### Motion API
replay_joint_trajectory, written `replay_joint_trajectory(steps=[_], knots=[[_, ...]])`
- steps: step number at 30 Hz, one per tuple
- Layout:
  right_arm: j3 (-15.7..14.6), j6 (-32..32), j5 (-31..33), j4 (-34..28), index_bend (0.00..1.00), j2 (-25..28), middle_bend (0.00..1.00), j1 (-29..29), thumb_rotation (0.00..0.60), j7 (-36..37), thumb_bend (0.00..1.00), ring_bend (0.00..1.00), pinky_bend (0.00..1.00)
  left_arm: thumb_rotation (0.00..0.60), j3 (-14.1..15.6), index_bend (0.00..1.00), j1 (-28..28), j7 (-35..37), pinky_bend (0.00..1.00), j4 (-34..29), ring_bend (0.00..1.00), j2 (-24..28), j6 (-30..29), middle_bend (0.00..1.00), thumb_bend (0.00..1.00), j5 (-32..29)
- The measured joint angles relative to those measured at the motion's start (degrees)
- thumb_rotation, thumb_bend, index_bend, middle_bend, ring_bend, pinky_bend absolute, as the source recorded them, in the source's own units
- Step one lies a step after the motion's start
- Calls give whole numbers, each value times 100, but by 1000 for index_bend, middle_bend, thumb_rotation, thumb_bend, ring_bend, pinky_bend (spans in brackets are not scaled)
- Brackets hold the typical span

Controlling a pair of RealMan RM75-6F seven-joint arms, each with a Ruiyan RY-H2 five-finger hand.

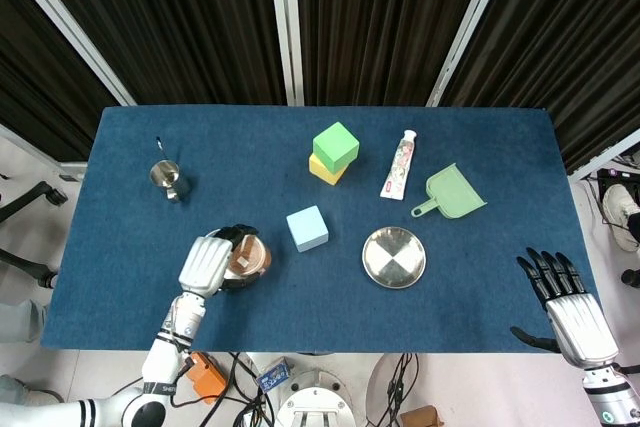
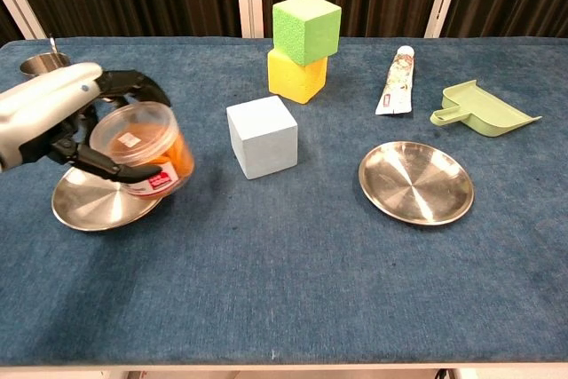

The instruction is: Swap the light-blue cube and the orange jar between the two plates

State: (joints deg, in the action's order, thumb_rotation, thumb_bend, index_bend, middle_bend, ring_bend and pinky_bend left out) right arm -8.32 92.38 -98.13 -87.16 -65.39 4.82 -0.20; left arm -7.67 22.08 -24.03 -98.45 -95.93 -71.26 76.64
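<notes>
My left hand (image 2: 53,117) (image 1: 208,263) grips the orange jar (image 2: 142,146) (image 1: 246,257) and holds it tilted above the right rim of the left plate (image 2: 93,203), which now shows bare. The light-blue cube (image 2: 262,137) (image 1: 307,228) stands on the cloth between the plates, on neither of them. The right plate (image 2: 415,182) (image 1: 394,257) lies bare. My right hand (image 1: 568,303) hovers open off the table's front right corner, fingers spread, seen only in the head view.
A green cube (image 2: 306,28) is stacked on a yellow one (image 2: 295,75) behind the light-blue cube. A tube (image 2: 396,81) and a green dustpan (image 2: 484,109) lie at the back right. A metal cup (image 1: 168,177) stands at the back left.
</notes>
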Motion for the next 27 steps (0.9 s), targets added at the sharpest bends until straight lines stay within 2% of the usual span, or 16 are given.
replay_joint_trajectory(steps=[5,11,12,15,17,19,23,27], knots=[[41,-57,-20,-2,0,23,0,-21,520,37,197,0,0,600,111,526,202,-473,661,-184,558,-364,134,535,341,83],[95,-130,-13,-3,0,69,0,-37,521,136,196,0,0,600,159,508,520,-993,643,37,529,-1180,424,510,291,-17],[103,-140,-13,-4,0,80,0,-41,521,159,196,0,0,600,156,476,583,-1071,613,154,500,-1348,470,480,258,-43],[124,-166,-12,0,0,106,0,-52,521,224,196,0,0,600,139,308,748,-1166,469,465,317,-1669,591,309,130,-76],[139,-182,-10,4,0,119,0,-59,521,257,196,0,0,600,137,189,835,-1173,349,569,166,-1747,686,184,56,-89],[157,-198,-9,11,0,129,0,-68,521,278,197,0,0,600,143,133,890,-1167,282,550,89,-1741,746,116,11,-81],[181,-231,-13,-2,0,141,0,-78,519,290,197,0,0,600,158,114,935,-918,239,444,65,-1706,740,99,0,95],[192,-231,-55,-3,0,146,0,-102,520,288,196,0,0,577,113,114,970,-379,194,257,53,-1649,669,99,0,341]])
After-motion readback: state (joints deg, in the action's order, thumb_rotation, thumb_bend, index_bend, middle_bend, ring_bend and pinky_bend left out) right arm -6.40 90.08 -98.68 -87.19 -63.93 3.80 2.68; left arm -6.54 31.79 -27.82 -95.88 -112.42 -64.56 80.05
